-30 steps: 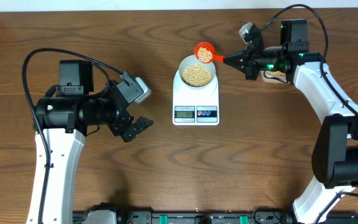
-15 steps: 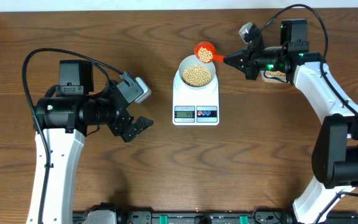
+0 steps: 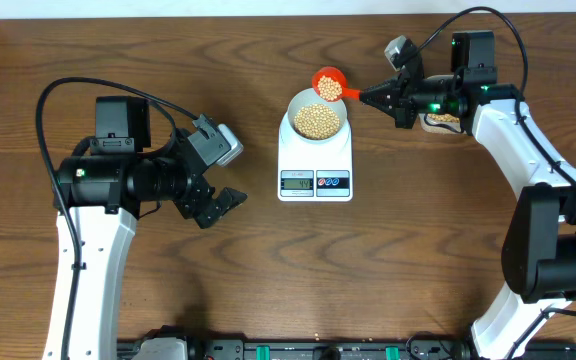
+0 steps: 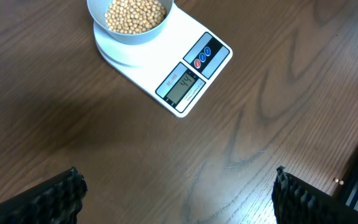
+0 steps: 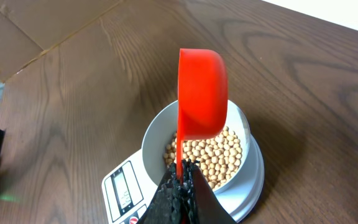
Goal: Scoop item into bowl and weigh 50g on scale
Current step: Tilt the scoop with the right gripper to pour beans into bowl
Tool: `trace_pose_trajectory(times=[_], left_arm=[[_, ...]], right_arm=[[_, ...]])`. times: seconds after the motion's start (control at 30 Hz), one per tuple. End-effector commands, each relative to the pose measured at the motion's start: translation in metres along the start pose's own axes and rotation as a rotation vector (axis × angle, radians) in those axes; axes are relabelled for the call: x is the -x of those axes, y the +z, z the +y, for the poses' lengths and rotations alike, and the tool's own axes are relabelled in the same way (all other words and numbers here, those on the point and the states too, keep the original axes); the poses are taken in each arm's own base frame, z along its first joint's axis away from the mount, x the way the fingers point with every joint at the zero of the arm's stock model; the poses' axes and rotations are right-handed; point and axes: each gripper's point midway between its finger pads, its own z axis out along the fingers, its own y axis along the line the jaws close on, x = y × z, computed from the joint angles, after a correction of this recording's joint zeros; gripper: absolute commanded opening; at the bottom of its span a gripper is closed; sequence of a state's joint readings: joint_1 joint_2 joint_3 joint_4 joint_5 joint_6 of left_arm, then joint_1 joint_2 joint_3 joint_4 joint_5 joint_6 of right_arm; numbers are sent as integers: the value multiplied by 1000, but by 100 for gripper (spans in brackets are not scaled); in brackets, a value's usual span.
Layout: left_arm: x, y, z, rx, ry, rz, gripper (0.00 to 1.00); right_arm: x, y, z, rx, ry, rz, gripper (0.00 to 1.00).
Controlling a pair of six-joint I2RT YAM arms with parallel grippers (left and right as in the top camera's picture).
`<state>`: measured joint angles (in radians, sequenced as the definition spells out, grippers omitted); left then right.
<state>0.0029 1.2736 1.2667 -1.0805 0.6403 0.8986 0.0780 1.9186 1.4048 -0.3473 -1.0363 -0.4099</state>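
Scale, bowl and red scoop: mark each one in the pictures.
scale (image 4: 185, 88): left wrist view, on its display.
bowl (image 4: 129, 38): left wrist view, on its outer wall.
red scoop (image 5: 202, 87): right wrist view, on the cup's outer side.

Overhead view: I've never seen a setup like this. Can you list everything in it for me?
beans: many, beige, heaped in the bowl, some in the scoop
bowl: one, pale blue-grey, on the scale
scale: one, white, table centre
scoop: one, red, held tilted over the bowl's rim
tub: one, mostly hidden behind the right arm, beans inside
table: one, dark wood
left end effector: open, empty, left of the scale
right end effector: shut on the scoop's handle
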Motion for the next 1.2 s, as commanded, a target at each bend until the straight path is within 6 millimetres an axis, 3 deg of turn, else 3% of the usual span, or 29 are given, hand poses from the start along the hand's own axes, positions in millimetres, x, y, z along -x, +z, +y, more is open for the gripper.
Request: trace_pose_trajectory(times=[0.0,0.73,0.87,1.03,1.17], left_arm=[[3,-3,3,12,20,-2,98],[3,-3,3,12,20,-2,98],[3,-3,3,12,20,-2,98],[3,-3,3,12,20,-2,98],[3,-3,3,12,20,-2,98]], right_arm=[[-1,4,6,34,-7,-4,1],[-3,4,1,6,-5,9,1],[5,3,15,86,-10,-31,1],[-3,4,1,5,-4,10,1],[2,4,13,73,-6,-20,1]])
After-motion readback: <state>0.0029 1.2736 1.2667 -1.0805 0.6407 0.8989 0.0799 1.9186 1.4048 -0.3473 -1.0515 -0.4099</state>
